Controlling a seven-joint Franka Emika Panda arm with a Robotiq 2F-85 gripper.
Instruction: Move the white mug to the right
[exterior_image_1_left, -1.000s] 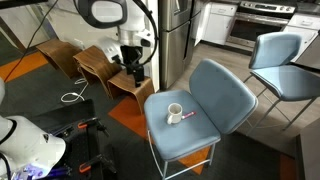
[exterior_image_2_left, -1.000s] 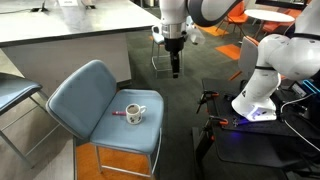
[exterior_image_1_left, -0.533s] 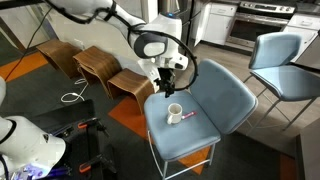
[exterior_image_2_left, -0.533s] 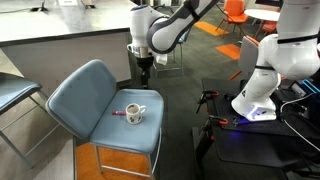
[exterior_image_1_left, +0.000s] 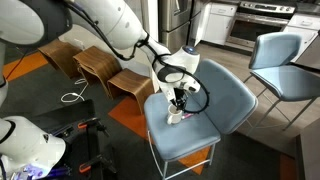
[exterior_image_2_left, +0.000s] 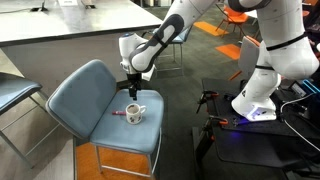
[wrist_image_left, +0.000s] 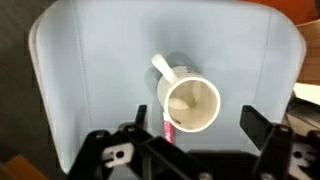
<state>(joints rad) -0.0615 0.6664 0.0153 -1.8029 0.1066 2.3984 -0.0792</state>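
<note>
The white mug (exterior_image_2_left: 133, 113) stands upright on the blue chair seat (exterior_image_2_left: 85, 110), handle out to one side. In the wrist view the mug (wrist_image_left: 190, 103) shows its beige inside, handle pointing up-left. My gripper (exterior_image_2_left: 131, 95) hangs open just above the mug; it also shows in an exterior view (exterior_image_1_left: 178, 104), where it partly hides the mug (exterior_image_1_left: 175, 115). In the wrist view the open fingers (wrist_image_left: 196, 130) sit on either side of the mug's lower rim, not touching it. A thin pink stick (wrist_image_left: 167, 126) lies beside the mug.
The blue chair backrest (exterior_image_1_left: 225, 90) rises behind the mug. A second blue chair (exterior_image_1_left: 280, 62) stands farther back. Wooden stools (exterior_image_1_left: 100, 68) and cables lie on the floor beside the chair. A white robot base (exterior_image_2_left: 262, 90) stands nearby. A counter (exterior_image_2_left: 60, 25) is behind.
The arm has swung from beside the chair to over the seat and come down until the open gripper is right above the mug. The mug has not moved.
</note>
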